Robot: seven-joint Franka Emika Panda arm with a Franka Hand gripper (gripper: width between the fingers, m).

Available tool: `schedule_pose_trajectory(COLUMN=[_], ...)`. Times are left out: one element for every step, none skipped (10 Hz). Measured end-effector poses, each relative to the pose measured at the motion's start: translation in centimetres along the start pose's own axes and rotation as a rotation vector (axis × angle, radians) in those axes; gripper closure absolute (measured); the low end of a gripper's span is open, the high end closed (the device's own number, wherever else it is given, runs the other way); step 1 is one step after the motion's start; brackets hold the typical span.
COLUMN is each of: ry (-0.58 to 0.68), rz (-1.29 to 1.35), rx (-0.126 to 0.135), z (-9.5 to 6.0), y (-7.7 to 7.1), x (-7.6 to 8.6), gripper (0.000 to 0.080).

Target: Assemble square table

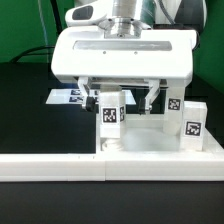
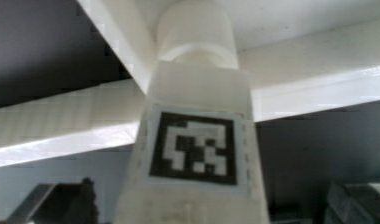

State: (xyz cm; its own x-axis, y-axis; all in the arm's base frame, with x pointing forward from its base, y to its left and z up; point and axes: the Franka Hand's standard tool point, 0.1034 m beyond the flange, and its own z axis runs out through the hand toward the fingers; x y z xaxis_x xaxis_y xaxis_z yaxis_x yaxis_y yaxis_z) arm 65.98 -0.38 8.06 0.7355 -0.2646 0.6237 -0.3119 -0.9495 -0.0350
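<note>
A Franka arm's hand [image 1: 127, 100] hangs over the square table top [image 1: 160, 143] at the middle of the exterior view, its two fingers spread wide on either side of an upright leg [image 1: 110, 111] without pinching it. The short chunky white leg stands with its long axis vertical, a black-and-white tag facing the camera, planted near the top's corner on the exterior view's left. A second tagged leg [image 1: 194, 124] stands upright at the exterior view's right edge of the top, well apart from the first; whether it sits in a socket or just beside the rim cannot be told. A third tagged part [image 1: 175, 101] shows behind the hand's right finger, partly hidden.

The white top lies flat, its raised rim toward the camera, just behind a long white bar-shaped fence [image 1: 60, 165] that runs across the frame from the exterior view's left to right. The marker board [image 1: 70, 97] lies flat on the surface behind the hand, toward the exterior view's left.

The wrist view looks down the length of the leg [image 2: 201, 110], its rounded end away from the camera and its square tag large in the foreground; dark fingertips [image 2: 62, 198] stand clear of it on both sides.

The surface [image 1: 25, 110] is black and matte. Behind it hangs a green backdrop [image 1: 30, 25], with a dark cable trailing at the exterior view's left.
</note>
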Motion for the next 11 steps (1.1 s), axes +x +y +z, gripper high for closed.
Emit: schedule_pose_trajectory(ry=[0.000, 0.000, -0.019, -0.082, -0.140, -0.230, -0.274, -0.357, -0.483, -0.544, -0.618], rz=[0.000, 0.000, 0.004, 0.040, 0.079, 0.099, 0.106, 0.112, 0.123, 0.116, 0.105], rx=[0.000, 0.000, 0.000, 0.008, 0.030, 0.063, 0.094, 0.116, 0.136, 0.146, 0.143], z=[0.0, 0.0, 0.0, -0.6, -1.3, -1.8, -2.0, -1.8, -2.2, -2.3, -2.1], y=[0.0, 0.0, 0.2, 1.0, 1.5, 1.7, 1.7, 1.0, -0.1, -0.5, -0.7], x=[0.0, 0.0, 0.0, 0.8, 1.6, 1.9, 2.2, 1.8, 1.8, 2.4, 2.3], gripper=[0.0150, 0.0150, 0.0150, 0.0150, 0.0150, 0.0150, 0.0150, 0.0150, 0.0150, 0.0150, 0.0150])
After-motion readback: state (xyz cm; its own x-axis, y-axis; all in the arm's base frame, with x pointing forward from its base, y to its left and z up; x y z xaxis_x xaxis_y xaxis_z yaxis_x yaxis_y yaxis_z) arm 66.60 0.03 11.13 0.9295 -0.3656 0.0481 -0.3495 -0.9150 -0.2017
